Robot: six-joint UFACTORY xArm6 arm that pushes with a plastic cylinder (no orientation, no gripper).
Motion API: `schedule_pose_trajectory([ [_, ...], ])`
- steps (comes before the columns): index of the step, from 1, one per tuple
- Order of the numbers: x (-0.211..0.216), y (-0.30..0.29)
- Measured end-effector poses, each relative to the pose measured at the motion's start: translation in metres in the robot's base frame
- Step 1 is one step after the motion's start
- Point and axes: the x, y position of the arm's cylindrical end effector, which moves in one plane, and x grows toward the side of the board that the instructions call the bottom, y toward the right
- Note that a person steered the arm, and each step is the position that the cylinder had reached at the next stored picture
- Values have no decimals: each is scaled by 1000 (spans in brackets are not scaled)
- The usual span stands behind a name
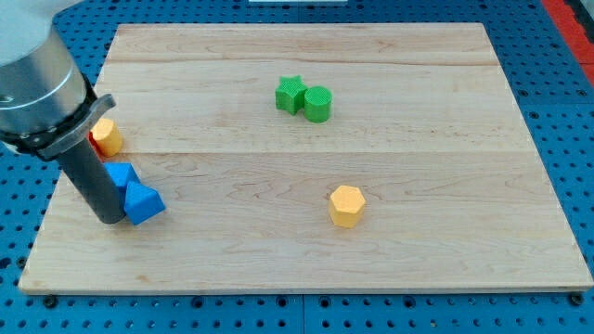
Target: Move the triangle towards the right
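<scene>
A blue triangle block point(144, 202) lies near the wooden board's left edge, at the view's lower left. My tip point(109, 218) stands on the board right against the triangle's left side. A second blue block point(121, 174) sits just above the triangle, partly hidden behind the rod.
A yellow block point(108, 135) and a sliver of a red block point(96, 144) sit at the left edge above the rod. A green star point(290, 94) touches a green cylinder point(317, 104) at top centre. A yellow hexagon point(346, 206) lies right of centre. The wooden board point(445, 139) rests on a blue pegboard.
</scene>
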Motion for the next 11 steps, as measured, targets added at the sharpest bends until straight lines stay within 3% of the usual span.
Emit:
schedule_pose_trajectory([
  [3, -12, 18],
  [4, -17, 58],
  [7, -66, 88],
  [9, -60, 177],
  [11, -38, 202],
])
